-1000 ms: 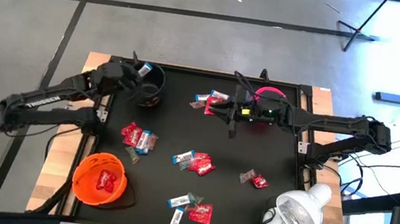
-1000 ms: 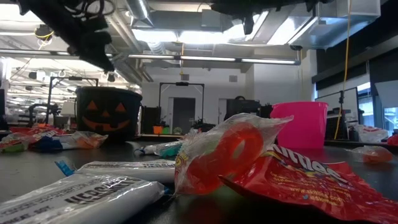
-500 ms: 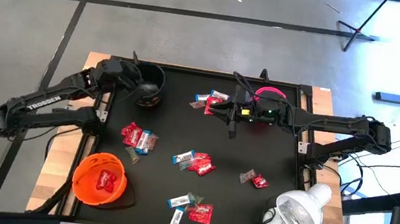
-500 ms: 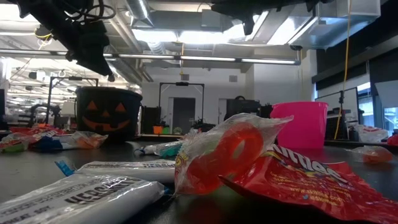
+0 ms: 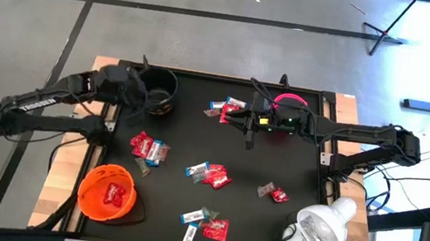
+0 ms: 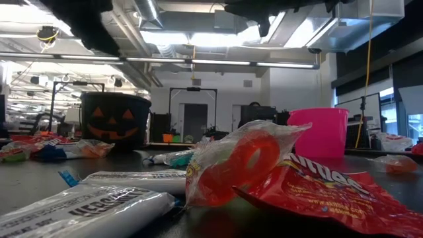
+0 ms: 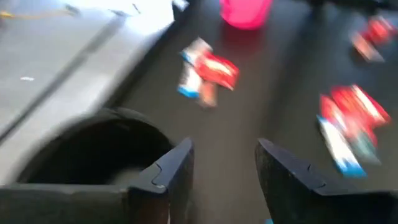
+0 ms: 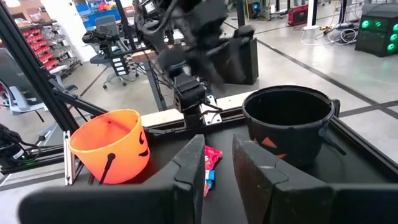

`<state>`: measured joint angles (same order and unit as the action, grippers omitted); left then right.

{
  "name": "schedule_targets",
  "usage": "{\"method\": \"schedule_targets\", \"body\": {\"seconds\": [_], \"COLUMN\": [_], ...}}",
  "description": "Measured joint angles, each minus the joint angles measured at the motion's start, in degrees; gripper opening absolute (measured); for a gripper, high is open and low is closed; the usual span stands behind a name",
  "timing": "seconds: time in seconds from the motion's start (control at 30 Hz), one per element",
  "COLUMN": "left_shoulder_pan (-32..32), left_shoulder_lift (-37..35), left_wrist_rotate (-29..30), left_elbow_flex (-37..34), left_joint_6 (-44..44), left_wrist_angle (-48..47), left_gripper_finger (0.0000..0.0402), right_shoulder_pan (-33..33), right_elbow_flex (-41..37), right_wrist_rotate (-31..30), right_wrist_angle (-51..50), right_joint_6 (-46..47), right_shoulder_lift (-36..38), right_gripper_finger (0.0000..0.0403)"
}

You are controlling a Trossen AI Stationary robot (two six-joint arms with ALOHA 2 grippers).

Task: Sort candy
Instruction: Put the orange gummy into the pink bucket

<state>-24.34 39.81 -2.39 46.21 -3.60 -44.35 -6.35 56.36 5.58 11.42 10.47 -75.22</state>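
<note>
Hovering: left end effector (image 7: 222, 168) empty, parted | beside black bowl (image 5: 161, 90)

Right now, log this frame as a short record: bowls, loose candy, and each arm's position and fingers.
bowls: black bowl, pink bowl, orange bowl
candy: loose candy scattered on the mat; red candy in the orange bowl
left gripper: beside the black bowl, fingers open, empty
right gripper: by the pink bowl, nothing visible between its fingers

Candy (image 5: 208, 174) scattered mid-table (image 5: 285, 221); bowls (image 5: 107, 195) at left, rear edges.
</note>
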Motion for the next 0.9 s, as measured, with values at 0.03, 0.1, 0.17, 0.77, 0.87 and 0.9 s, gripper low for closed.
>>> {"method": "schedule_targets", "body": {"seconds": [0.03, 0.1, 0.17, 0.77, 0.87, 0.9], "left_shoulder_pan": [2.3, 7.2, 12.3, 34.0, 34.0, 34.0], "left_shoulder_lift": [0.5, 2.1, 4.4, 34.7, 37.7, 38.4], "left_wrist_rotate": [-0.4, -0.4, -0.2, 9.4, 9.5, 9.5], "left_elbow_flex": [0.0, -0.4, -1.3, -2.5, -2.5, -2.5], "left_joint_6": [0.2, 2.2, 5.0, 4.9, 4.7, 4.7], "left_wrist_angle": [-1.5, -3.5, -4.1, 3.1, 4.0, 4.2], "left_gripper_finger": [0.0155, 0.0153, 0.0152, 0.0172, 0.0193, 0.0200], "right_shoulder_pan": [0.0, 0.0, 0.0, 0.0, 0.0, 0.0], "right_elbow_flex": [0.0, 0.0, 0.0, 0.0, 0.0, 0.0], "right_wrist_rotate": [0.0, 0.0, 0.0, -1.6, -1.6, -1.5], "right_wrist_angle": [0.0, 0.0, -0.1, -2.4, -2.7, -2.8], "right_joint_6": [-0.1, -0.3, -0.3, -0.5, -0.5, -0.5], "right_shoulder_lift": [0.0, 0.0, 0.0, 0.0, 0.0, 0.0], "right_gripper_finger": [0.0080, 0.0080, 0.0080, 0.0080, 0.0080, 0.0080]}}
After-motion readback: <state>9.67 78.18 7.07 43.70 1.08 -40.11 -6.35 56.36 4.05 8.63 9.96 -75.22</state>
